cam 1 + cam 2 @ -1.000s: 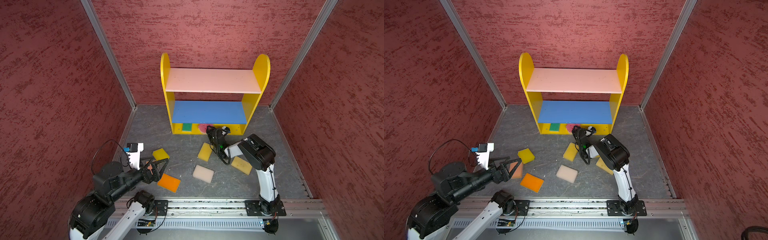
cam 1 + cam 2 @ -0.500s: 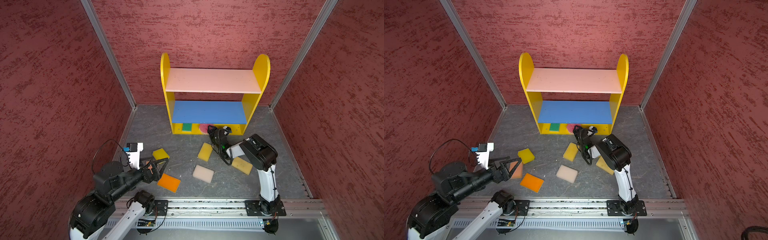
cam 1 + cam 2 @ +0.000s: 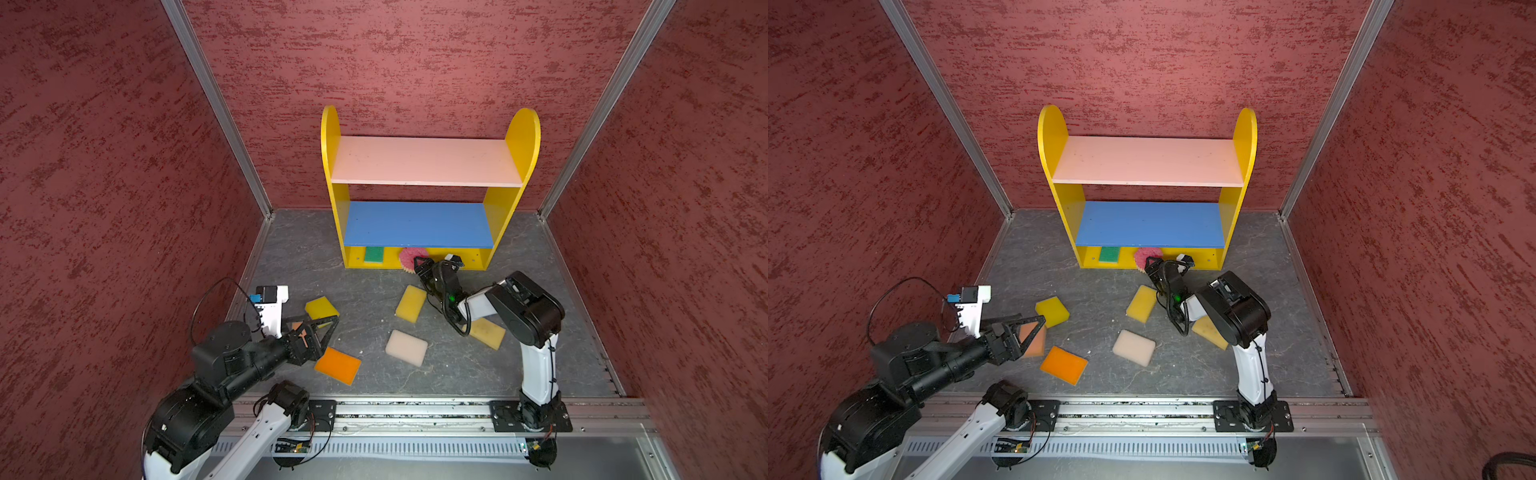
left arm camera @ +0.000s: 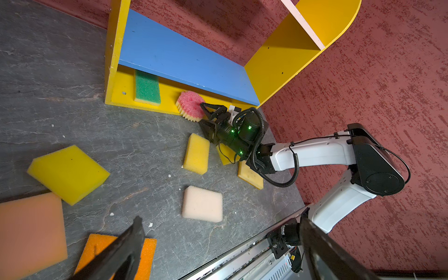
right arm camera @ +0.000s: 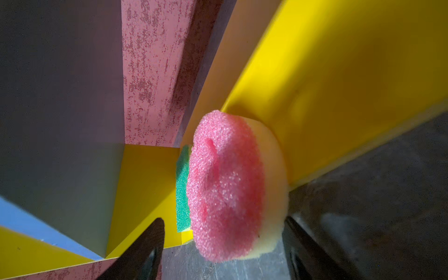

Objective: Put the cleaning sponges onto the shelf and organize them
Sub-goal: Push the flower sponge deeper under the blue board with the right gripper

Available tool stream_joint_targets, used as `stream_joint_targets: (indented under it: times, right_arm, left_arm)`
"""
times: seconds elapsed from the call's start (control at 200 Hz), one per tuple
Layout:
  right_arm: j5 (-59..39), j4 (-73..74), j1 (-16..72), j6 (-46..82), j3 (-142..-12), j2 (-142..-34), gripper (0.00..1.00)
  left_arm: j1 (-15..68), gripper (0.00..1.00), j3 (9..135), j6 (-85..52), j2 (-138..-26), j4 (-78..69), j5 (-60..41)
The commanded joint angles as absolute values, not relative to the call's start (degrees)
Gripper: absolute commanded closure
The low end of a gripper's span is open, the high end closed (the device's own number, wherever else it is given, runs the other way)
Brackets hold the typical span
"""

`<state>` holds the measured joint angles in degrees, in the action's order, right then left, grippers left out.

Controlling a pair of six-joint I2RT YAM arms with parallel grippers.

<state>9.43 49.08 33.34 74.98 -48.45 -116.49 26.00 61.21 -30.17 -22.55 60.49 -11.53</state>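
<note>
The round sponge point(image 5: 225, 184) is formed of coarse pink foam on yellow foam. The shelf point(image 3: 424, 160) is coated in smooth matt paint; the floor point(image 3: 365, 291) is veined like stone.

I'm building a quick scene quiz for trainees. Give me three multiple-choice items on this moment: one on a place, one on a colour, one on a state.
1. Where does the green sponge lie?
A) top board
B) bottom board
C) floor

2. What colour is the sponge nearest the right claw?
A) orange
B) white
C) pink

3. How is the left claw?
A) open, empty
B) shut on a sponge
C) shut on the shelf

Key:
1 B, it lies flat under the blue board.
2 C, the round pink sponge sits just ahead of its open jaws.
3 A, its jaws stand wide apart with nothing between them.
</note>
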Motion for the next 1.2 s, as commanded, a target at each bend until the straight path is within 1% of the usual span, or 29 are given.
stream_joint_targets:
  times: [0.0,0.135,0.286,0.351,0.506,0.531,0.551,0.571,0.621,0.641,0.671,0.686,0.882,1.197]
  right_arm:
    - [8.4,50.7,34.1,75.7,-47.3,-114.8,0.22]
    - [8.1,47.5,34.7,70.9,-46.9,-111.1,0.21]
    - [8.3,48.8,34.8,70.2,-42.9,-107.9,0.21]
    - [7.8,51.5,34.8,69.8,-40.8,-107.2,0.26]
    - [5.2,52.3,34.8,69.4,-39.4,-107.8,0.37]
    - [4.8,52.8,34.8,69.6,-39.2,-108.2,0.41]
    - [4.7,53.4,34.8,69.8,-38.8,-108.4,0.46]
    - [4.7,54.1,34.8,70.1,-38.5,-108.8,0.53]
    - [4.5,56.2,34.8,70.9,-37.7,-109.6,0.78]
    - [4.4,57.0,34.8,71.0,-37.4,-110.0,0.85]
    - [4.4,58.0,34.7,71.4,-37.2,-110.5,0.93]
    - [4.3,58.1,34.6,71.6,-37.2,-110.7,1.00]
    - [3.5,55.3,34.0,71.3,-41.7,-114.9,1.00]
    - [4.3,60.4,32.5,71.6,-46.0,-122.6,1.00]
  left_arm:
    - [25.8,0.01,62.1,-30.3,-22.5,60.9,-11.3]
    - [25.7,0.00,61.7,-30.5,-22.7,60.4,-11.2]
    - [25.7,0.00,61.7,-31.2,-23.2,59.8,-12.1]
    - [25.7,0.00,61.7,-31.6,-23.2,59.5,-12.0]
    - [25.7,0.01,60.7,-32.8,-23.0,58.7,-12.7]
    - [25.7,0.00,60.5,-33.0,-23.0,58.5,-12.8]
    - [25.7,0.00,60.4,-33.1,-23.0,58.5,-13.0]
    - [25.7,0.00,60.4,-33.2,-22.9,58.4,-13.0]
    - [25.7,0.01,60.1,-33.5,-22.7,58.4,-12.8]
    - [25.7,0.01,60.0,-33.5,-22.7,58.4,-12.6]
    - [25.7,0.01,59.9,-33.5,-22.7,58.4,-12.4]
    - [25.7,0.00,59.9,-33.4,-22.7,58.4,-12.3]
    - [25.7,0.01,59.9,-33.0,-22.6,58.6,-11.0]
    - [25.7,0.00,59.9,-32.5,-23.4,58.7,-10.3]
